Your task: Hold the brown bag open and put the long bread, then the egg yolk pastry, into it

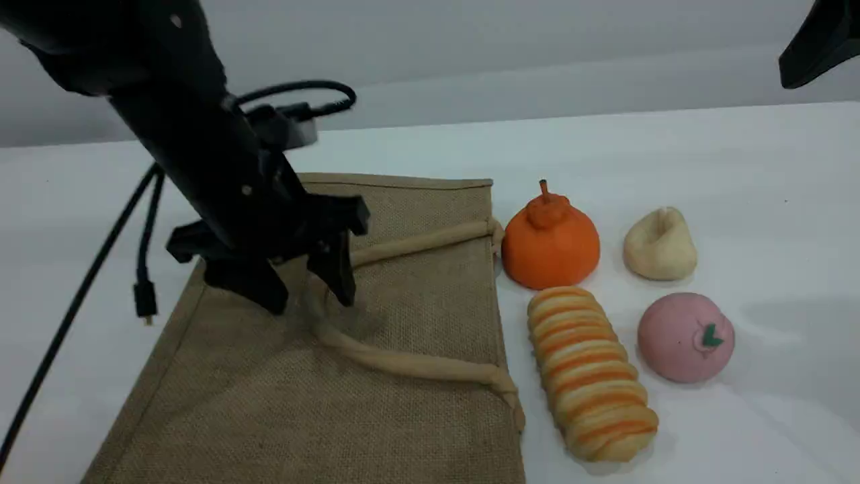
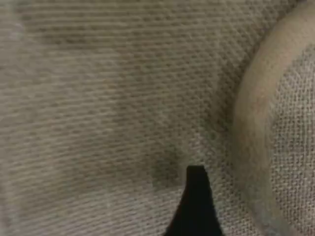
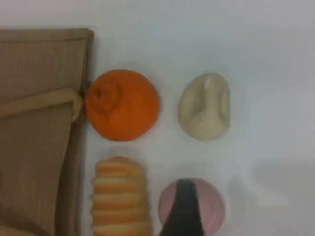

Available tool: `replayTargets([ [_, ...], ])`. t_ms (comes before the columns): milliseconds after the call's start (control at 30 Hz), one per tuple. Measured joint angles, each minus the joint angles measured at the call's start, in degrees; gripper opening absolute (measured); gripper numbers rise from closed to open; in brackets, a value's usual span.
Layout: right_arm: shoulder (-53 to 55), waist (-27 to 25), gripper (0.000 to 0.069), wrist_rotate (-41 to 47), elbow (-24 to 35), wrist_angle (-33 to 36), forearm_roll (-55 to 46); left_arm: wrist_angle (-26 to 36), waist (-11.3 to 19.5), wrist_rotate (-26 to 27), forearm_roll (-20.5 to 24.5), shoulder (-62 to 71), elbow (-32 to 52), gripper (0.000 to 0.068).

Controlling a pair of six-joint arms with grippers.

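The brown bag (image 1: 403, 417) lies flat on the table's left half, its mouth toward the right. My left gripper (image 1: 310, 302) stands open just over the bag, its fingers straddling the bend of a rope handle (image 1: 416, 366). The left wrist view is filled with jute weave (image 2: 98, 98), the handle (image 2: 251, 113) and one fingertip (image 2: 196, 196). Beside the bag's right edge lies the striped long bread (image 1: 591, 373). The egg yolk pastry (image 1: 660, 245) sits farther right. My right gripper hovers high over these, open and empty, with one fingertip (image 3: 184, 211) showing above the pink peach.
An orange stemmed fruit (image 1: 549, 238) sits against the bag's mouth, and a pink peach (image 1: 685, 336) lies right of the bread. A black cable with a loose plug (image 1: 144, 296) hangs from the left arm. The right arm's dark tip (image 1: 820, 40) shows at the top right corner.
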Motion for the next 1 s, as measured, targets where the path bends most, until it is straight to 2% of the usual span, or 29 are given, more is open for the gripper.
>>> replayTargets([
  [133, 0.00, 0.00, 0.0549, 0.00, 0.00, 0.00, 0.00, -1.80, -1.36, -1.04, 0.18, 1.10, 0.00, 0.0517],
  [333, 0.00, 0.00, 0.0549, 0.00, 0.00, 0.19, 0.00, -1.89, -1.54, -7.87, 6.94, 3.34, 0.00, 0.0512],
  [500, 0.00, 0.00, 0.0549, 0.00, 0.00, 0.37, 0.00, -2.21, -1.54, -10.38, 8.03, 4.19, 0.00, 0.0474],
  [567, 0.00, 0.00, 0.0549, 0.00, 0.00, 0.37, 0.00, -2.29, -1.54, -10.38, 7.52, 4.19, 0.00, 0.0440],
  [667, 0.00, 0.00, 0.0549, 0.00, 0.00, 0.37, 0.00, -2.56, -1.54, -10.38, 7.32, 4.19, 0.00, 0.0345],
  [867, 0.00, 0.00, 0.0549, -0.07, 0.00, 0.37, 0.00, -3.16, -1.54, -10.44, 6.97, 4.13, 0.00, 0.0092],
  [1000, 0.00, 0.00, 0.0549, -0.01, 0.00, 0.12, 0.00, -2.71, -1.54, -10.19, 7.64, 2.91, -1.38, 0.0087],
])
